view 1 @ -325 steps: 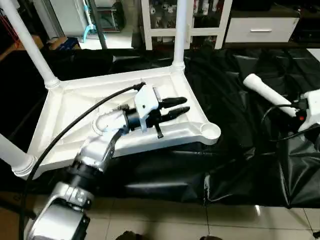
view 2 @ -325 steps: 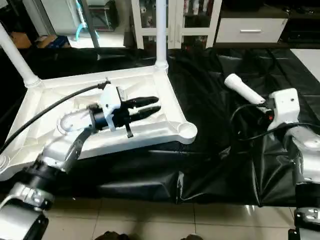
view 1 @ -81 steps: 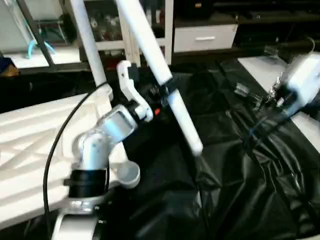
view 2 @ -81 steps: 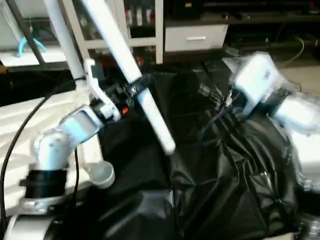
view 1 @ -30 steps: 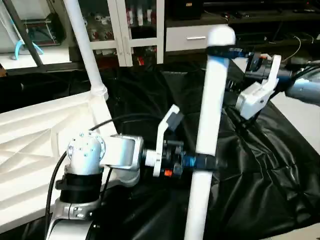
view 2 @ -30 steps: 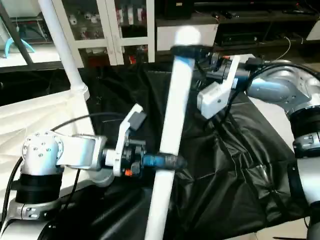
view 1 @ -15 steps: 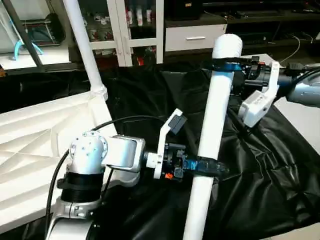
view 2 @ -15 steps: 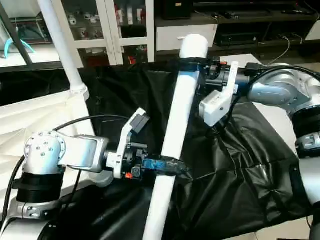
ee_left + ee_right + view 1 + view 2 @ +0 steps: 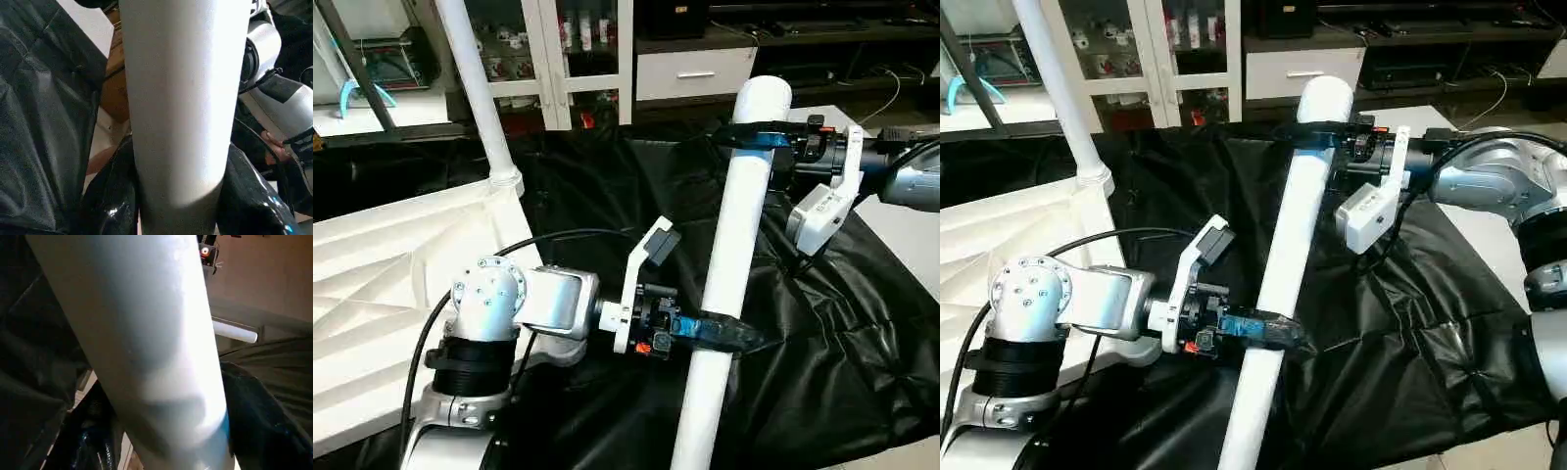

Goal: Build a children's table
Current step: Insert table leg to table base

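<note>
You have the loose leg (image 9: 734, 245) held at a slant, clamped by the left gripper (image 9: 717, 333) at mid-length and by the right gripper (image 9: 751, 137) near its top, while the empty corner socket on the table top (image 9: 372, 284) lies to its left, nearer the left arm.

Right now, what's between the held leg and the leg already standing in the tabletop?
Crumpled black sheet and the left pincer's wrist lie between held leg and standing leg, in the left eye view.
</note>
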